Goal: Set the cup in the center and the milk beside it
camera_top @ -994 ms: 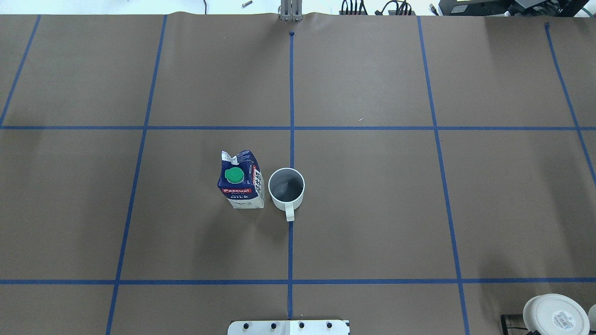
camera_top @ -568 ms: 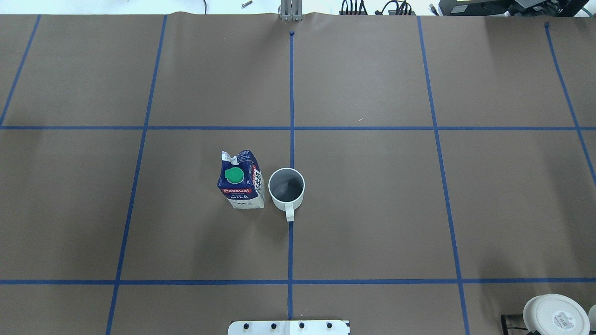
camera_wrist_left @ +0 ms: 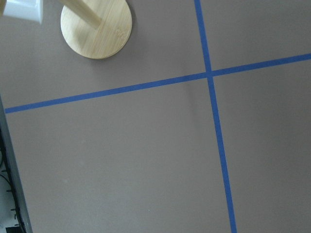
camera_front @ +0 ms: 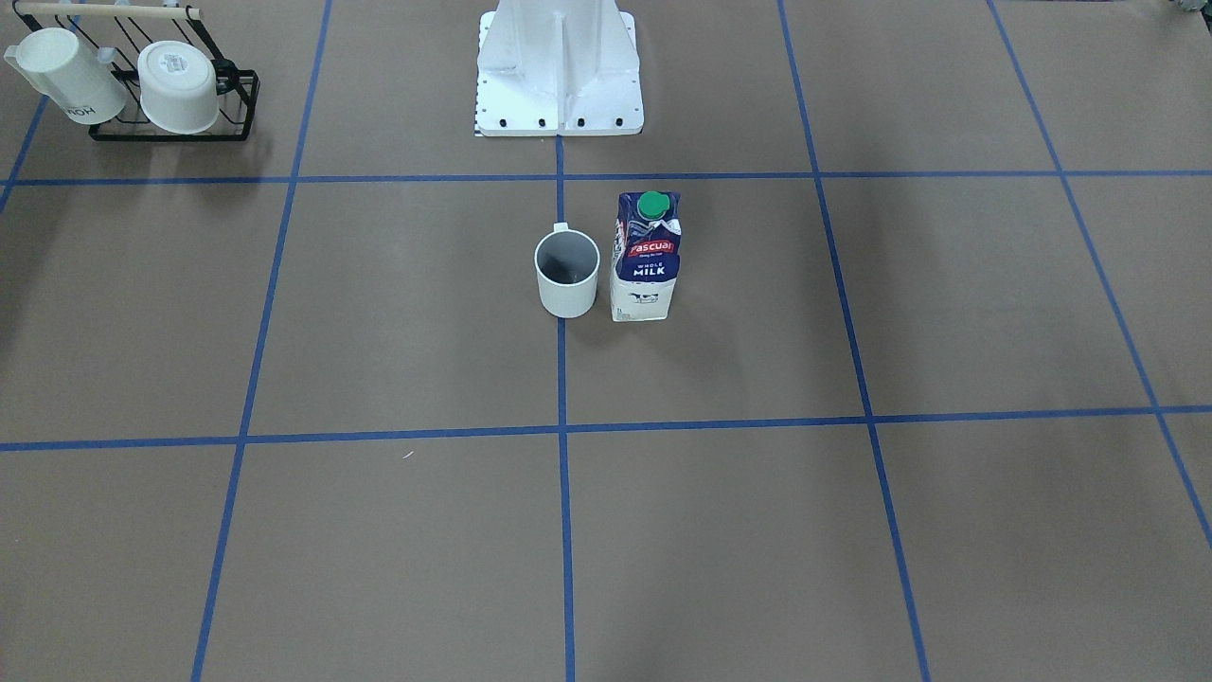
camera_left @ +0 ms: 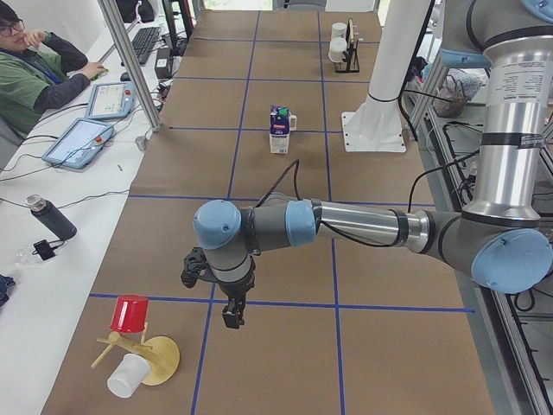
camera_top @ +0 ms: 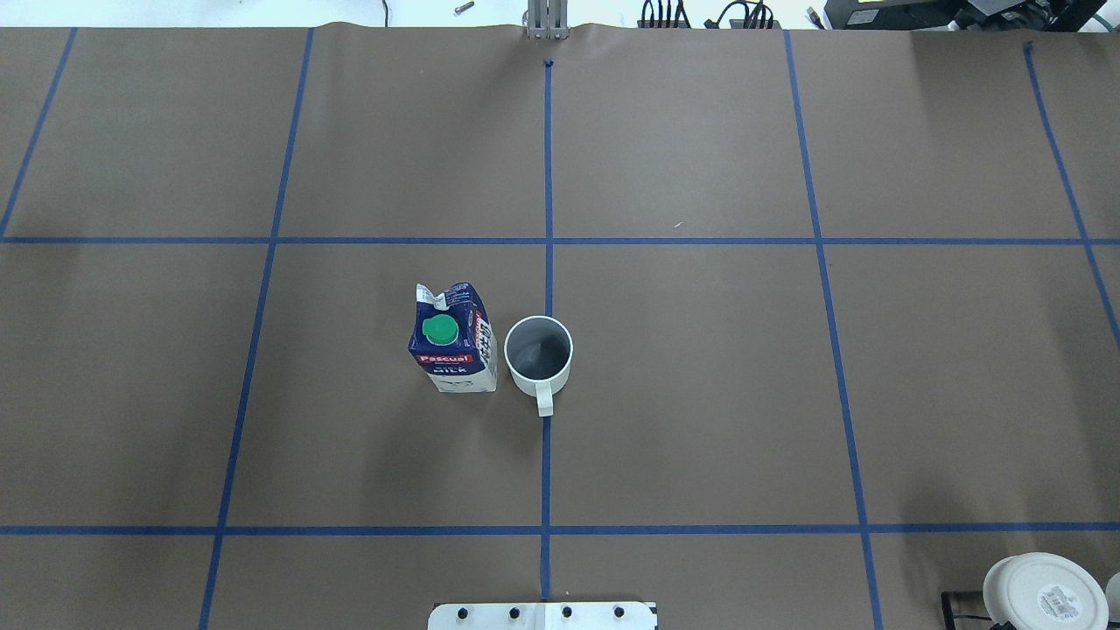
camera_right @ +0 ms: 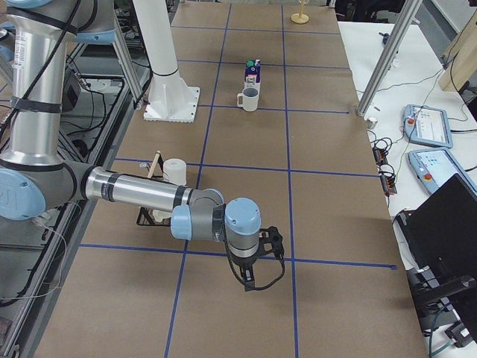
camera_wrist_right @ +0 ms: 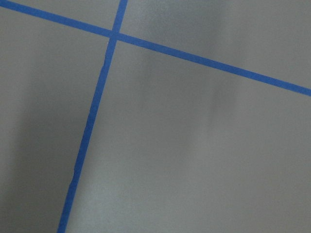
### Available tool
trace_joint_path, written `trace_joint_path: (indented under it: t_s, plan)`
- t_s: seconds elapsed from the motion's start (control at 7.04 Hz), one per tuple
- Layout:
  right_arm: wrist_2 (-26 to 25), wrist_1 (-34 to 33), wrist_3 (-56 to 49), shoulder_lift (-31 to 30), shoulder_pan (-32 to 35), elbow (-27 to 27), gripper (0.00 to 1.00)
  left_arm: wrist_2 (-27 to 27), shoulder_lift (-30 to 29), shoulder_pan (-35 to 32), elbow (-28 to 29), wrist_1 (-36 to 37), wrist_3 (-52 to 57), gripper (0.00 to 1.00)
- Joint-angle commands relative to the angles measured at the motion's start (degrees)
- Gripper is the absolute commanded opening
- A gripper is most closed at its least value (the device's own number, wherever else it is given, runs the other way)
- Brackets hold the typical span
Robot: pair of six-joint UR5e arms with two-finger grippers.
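Observation:
The plain white cup (camera_top: 538, 354) stands upright on the middle blue tape line of the center squares (camera_top: 682, 376), handle toward the robot. It also shows in the front view (camera_front: 567, 275). The milk carton (camera_top: 452, 337) stands upright right beside it, a small gap between them, on the robot's left side (camera_front: 646, 258). Neither gripper touches them. My left gripper (camera_left: 232, 316) hangs over the table's far left end and my right gripper (camera_right: 250, 283) over the far right end. They show only in the side views, so I cannot tell whether they are open or shut.
A black rack (camera_front: 170, 128) holding a lettered mug (camera_front: 66, 76) and a wider white cup (camera_front: 180, 87) stands at the robot's right. A wooden stand (camera_left: 147, 354) with a red cup (camera_left: 130, 313) is at the left end. The robot base (camera_front: 559, 66) is behind the cup.

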Motion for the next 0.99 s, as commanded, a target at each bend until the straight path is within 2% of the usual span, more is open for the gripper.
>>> trace_joint_path:
  t_s: [0.0,0.14,0.43,0.85]
  plan:
    - [0.32,0.42,0.00,0.02,0.00,0.04,1.00,-0.22,2.09,0.11,2.24,-5.71,-0.22,0.98]
    - [0.33,0.42,0.00,0.02,0.00,0.04,1.00,-0.05,6.02,0.63,2.69,-15.95,-0.49,0.98]
    - [0.33,0.42,0.00,0.02,0.00,0.04,1.00,-1.01,7.11,0.63,2.35,-17.80,-10.70,0.98]
    - [0.33,0.51,0.00,0.02,0.00,0.30,1.00,-4.44,7.12,0.63,2.26,-17.98,-10.95,0.98]
